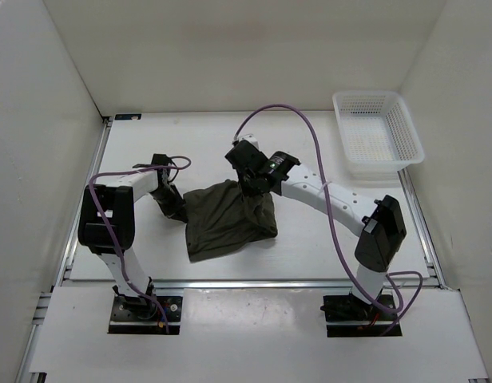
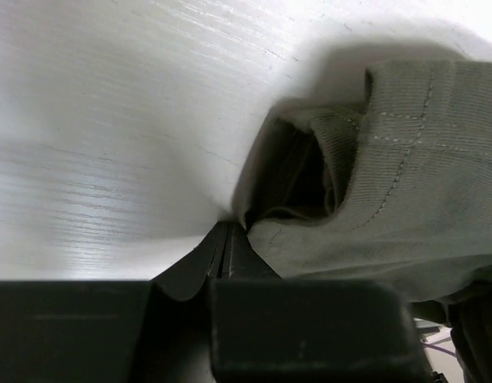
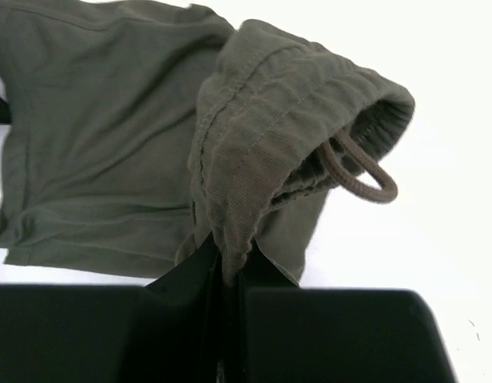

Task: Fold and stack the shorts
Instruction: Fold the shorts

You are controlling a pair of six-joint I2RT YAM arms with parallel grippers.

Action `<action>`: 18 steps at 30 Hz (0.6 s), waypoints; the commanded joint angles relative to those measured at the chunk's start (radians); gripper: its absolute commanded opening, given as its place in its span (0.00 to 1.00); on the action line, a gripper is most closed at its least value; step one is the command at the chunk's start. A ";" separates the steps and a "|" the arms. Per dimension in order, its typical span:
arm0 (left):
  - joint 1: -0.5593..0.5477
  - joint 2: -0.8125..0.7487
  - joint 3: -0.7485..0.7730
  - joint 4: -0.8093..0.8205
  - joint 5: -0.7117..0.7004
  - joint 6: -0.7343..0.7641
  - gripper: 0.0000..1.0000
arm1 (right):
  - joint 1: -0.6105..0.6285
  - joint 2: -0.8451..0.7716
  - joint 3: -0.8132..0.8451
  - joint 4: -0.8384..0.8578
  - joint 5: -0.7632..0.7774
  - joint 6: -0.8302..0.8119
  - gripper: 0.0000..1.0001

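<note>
Dark olive-green soft fabric shorts [image 1: 230, 223] are held by both claws at mid-table.
The drawstring waistband is pinched in the closed right gripper [image 3: 228, 267], and an edge is clamped by the left gripper [image 2: 228, 243]. The white plastic mesh basket [image 1: 386, 167] is set well apart, far right.

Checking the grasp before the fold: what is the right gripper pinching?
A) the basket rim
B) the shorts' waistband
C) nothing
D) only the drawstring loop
B: the right gripper is shut on the shorts at their ribbed waistband; the drawstring loop hangs free.
</note>
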State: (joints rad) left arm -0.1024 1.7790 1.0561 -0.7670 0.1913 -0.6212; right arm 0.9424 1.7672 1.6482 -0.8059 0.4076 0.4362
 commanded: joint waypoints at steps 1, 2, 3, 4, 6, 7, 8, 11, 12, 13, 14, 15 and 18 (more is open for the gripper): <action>-0.010 0.016 0.010 0.038 -0.044 -0.005 0.10 | 0.018 0.033 0.077 0.054 -0.024 -0.019 0.00; -0.010 0.016 0.010 0.038 -0.053 -0.005 0.10 | 0.028 0.047 0.090 0.054 -0.024 -0.030 0.00; -0.010 0.016 0.001 0.038 -0.053 -0.005 0.10 | 0.041 0.063 0.119 0.054 -0.033 -0.030 0.00; -0.010 0.016 0.001 0.038 -0.053 -0.005 0.10 | 0.041 0.092 0.133 0.054 -0.033 -0.030 0.00; -0.010 0.016 0.001 0.038 -0.053 -0.005 0.10 | 0.067 0.141 0.182 0.054 -0.046 -0.039 0.00; -0.010 0.016 0.001 0.038 -0.053 -0.005 0.10 | 0.067 0.158 0.200 0.054 -0.055 -0.039 0.00; -0.010 0.016 0.001 0.038 -0.053 -0.005 0.10 | 0.079 0.176 0.222 0.054 -0.073 -0.048 0.00; -0.010 0.016 0.001 0.038 -0.053 -0.005 0.10 | 0.102 0.250 0.307 0.063 -0.101 -0.048 0.00; -0.010 0.016 0.001 0.038 -0.053 -0.005 0.10 | 0.114 0.282 0.327 0.063 -0.133 -0.048 0.00; -0.010 0.016 0.001 0.038 -0.053 -0.005 0.10 | 0.128 0.297 0.347 0.063 -0.153 -0.048 0.06; -0.010 0.016 0.001 0.038 -0.053 -0.005 0.10 | 0.128 0.310 0.384 0.063 -0.176 -0.048 0.19; -0.010 0.016 0.001 0.038 -0.053 -0.005 0.10 | 0.143 0.320 0.397 0.063 -0.205 -0.071 0.44; -0.010 0.016 0.010 0.038 -0.053 -0.005 0.10 | 0.153 0.282 0.350 0.091 -0.265 -0.067 0.77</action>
State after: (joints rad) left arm -0.1062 1.7790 1.0573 -0.7666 0.1860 -0.6281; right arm 1.0801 2.1021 1.9823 -0.7650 0.2287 0.3824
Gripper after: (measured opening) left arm 0.110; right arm 0.733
